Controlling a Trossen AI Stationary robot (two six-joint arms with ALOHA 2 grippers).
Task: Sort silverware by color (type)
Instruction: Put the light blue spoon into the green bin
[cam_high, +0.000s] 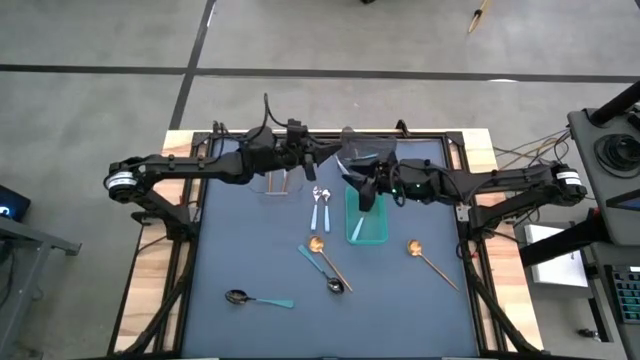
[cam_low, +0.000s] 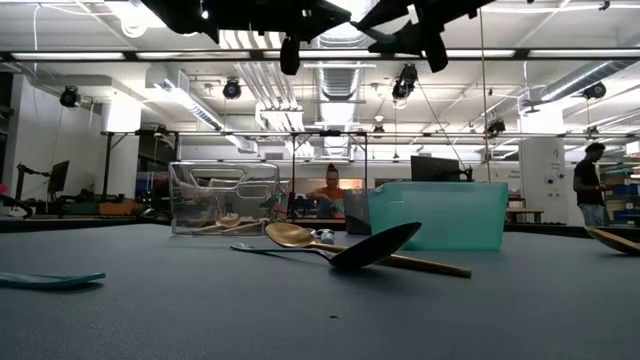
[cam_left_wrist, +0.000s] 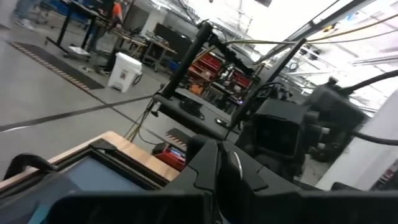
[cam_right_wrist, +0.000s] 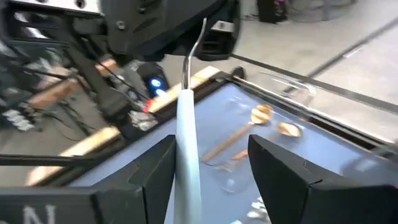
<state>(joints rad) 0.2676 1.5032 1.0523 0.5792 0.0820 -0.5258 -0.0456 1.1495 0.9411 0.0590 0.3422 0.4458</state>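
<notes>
The left claw (cam_high: 308, 150) is pressed together at twelve o'clock over the table (cam_high: 250, 250). The right claw (cam_right_wrist: 211, 171), spread, has a light-handled spoon (cam_right_wrist: 186, 149) between its fingers, bowl cut off.

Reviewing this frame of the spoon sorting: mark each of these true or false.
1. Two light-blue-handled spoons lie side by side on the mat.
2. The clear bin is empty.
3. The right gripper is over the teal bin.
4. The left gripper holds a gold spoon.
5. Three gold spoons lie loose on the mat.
1. True. The two light-blue-handled spoons lie together between the clear bin and the teal bin.
2. False. Gold spoons in the bin show through its wall.
3. True. The right gripper hovers above it.
4. False. The left gripper is shut with nothing in it.
5. False. Only two: one gold spoon crossing a dark teal-handled spoon, another gold spoon to the right.
</notes>
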